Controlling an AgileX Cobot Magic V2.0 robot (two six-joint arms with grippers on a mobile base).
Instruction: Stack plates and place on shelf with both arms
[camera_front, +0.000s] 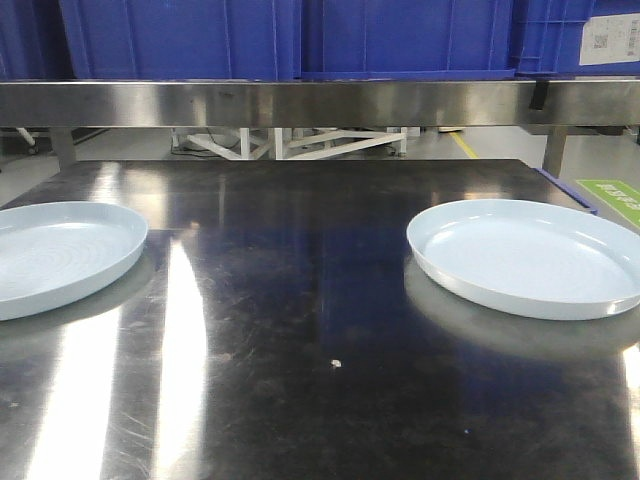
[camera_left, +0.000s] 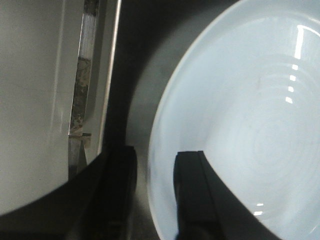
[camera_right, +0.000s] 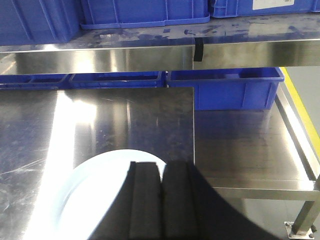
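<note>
Presently: left plate (camera_front: 60, 255) at the left edge of the table (camera_front: 300, 300), right plate (camera_front: 525, 255) well apart at right; left gripper (camera_left: 156, 162), fingers apart astride the left rim, should seat deep, then lift level; right gripper (camera_right: 161, 172), fingers pressed together, empty, above its plate.

Industrial workshop or warehouse floor, not a home, bare stainless steel worktable (camera_front: 300, 300), long brushed-steel shelf (camera_front: 300, 102) above it, rows of blue plastic storage bins (camera_front: 180, 35) on and behind it, factory markings too, yellow lane line (camera_right: 299, 102) and green floor sign (camera_front: 610, 192)
</note>
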